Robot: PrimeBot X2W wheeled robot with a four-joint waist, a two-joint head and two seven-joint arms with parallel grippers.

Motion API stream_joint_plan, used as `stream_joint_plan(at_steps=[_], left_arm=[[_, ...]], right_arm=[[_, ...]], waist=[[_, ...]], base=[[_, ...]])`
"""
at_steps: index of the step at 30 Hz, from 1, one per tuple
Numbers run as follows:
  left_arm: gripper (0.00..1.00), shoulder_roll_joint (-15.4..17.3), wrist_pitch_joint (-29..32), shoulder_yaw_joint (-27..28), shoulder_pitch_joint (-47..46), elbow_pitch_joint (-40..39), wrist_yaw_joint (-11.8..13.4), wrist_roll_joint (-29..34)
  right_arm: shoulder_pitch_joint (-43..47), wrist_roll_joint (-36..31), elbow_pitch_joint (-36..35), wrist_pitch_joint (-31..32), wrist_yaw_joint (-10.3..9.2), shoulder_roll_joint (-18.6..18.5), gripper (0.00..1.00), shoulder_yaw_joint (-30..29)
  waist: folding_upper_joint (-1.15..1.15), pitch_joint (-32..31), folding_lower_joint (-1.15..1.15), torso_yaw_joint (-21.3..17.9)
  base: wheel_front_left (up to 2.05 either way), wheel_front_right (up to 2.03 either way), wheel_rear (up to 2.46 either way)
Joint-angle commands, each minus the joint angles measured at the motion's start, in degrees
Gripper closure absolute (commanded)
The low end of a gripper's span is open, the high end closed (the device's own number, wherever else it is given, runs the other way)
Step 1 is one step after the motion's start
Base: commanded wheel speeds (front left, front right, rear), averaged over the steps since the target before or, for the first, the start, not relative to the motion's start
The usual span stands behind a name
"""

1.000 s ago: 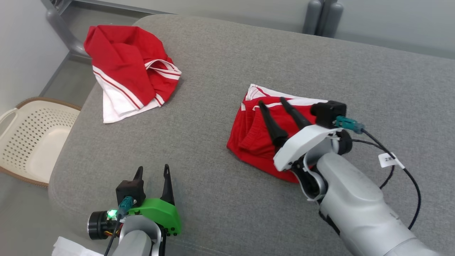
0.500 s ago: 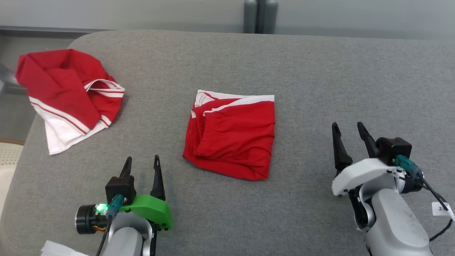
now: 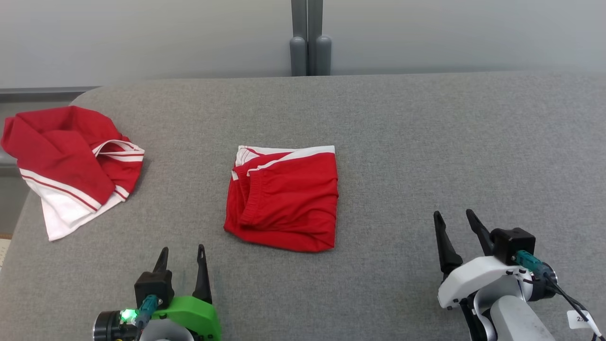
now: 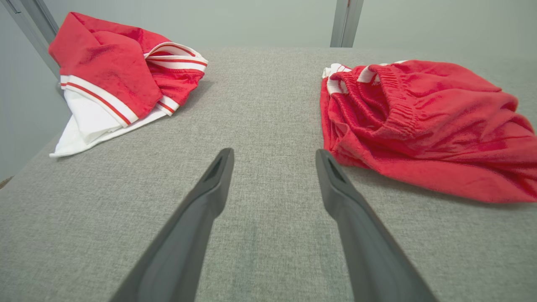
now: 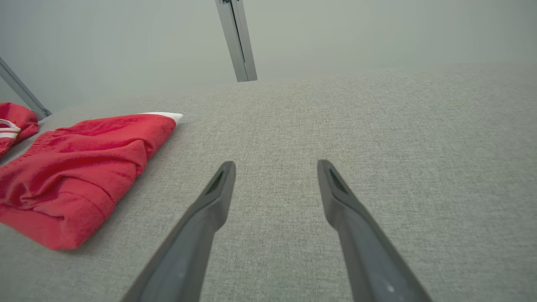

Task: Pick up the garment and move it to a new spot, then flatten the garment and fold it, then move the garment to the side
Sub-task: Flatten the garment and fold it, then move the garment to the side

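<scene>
The garment [image 3: 284,201] lies folded into a red square with a white band along its far edge, in the middle of the grey cushion [image 3: 402,142]. My left gripper [image 3: 182,247] hovers open at the near left, short of the garment's near-left corner. The left wrist view has the garment [image 4: 419,126] to the right of the open left gripper [image 4: 273,152]. My right gripper [image 3: 452,213] stands open at the near right, well clear of the cloth. In the right wrist view the garment [image 5: 75,176] lies left of the open right gripper [image 5: 276,162]. Neither gripper holds anything.
A second red and white garment [image 3: 71,161] lies crumpled at the cushion's far-left corner, also in the left wrist view [image 4: 121,75]. A grey post [image 3: 310,42] rises behind the cushion against the pale wall. Bare cushion stretches to the right of the folded garment.
My right gripper has drawn back off the folded garment to the near right and left it lying flat. The head camera has swung, so the whole picture shifted. The left gripper moved a little.
</scene>
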Motion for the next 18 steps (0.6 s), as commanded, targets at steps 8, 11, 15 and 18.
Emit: stream_joint_plan(at_steps=[8,11,15,18], left_arm=[[0.00,0.2,0.0,1.0,2.5,-0.4,-0.7,1.4],[0.00,0.2,0.0,1.1,2.6,-0.6,-0.8,1.5],[0.00,0.2,0.0,0.8,1.9,-1.2,-0.9,1.2],[0.00,0.2,0.0,0.4,1.0,-1.6,-0.9,0.8]], right_arm=[[2.0,1.1,-0.6,-0.2,0.01,-0.1,0.00,1.1],[2.1,1.1,-0.6,-0.2,0.01,-0.1,0.00,1.2],[1.2,1.3,-1.0,-0.2,0.01,-0.1,0.00,1.7],[-0.7,2.9,-0.7,-0.2,0.01,-0.1,0.00,3.6]], waist=[[0.00,-2.1,0.00,-0.8],[0.00,-2.2,0.00,-0.8],[0.00,-1.1,0.00,-0.3],[0.00,0.1,0.00,0.4]], base=[[0.00,0.00,0.00],[0.00,0.00,0.00],[0.00,0.00,0.00],[0.00,0.00,0.00]])
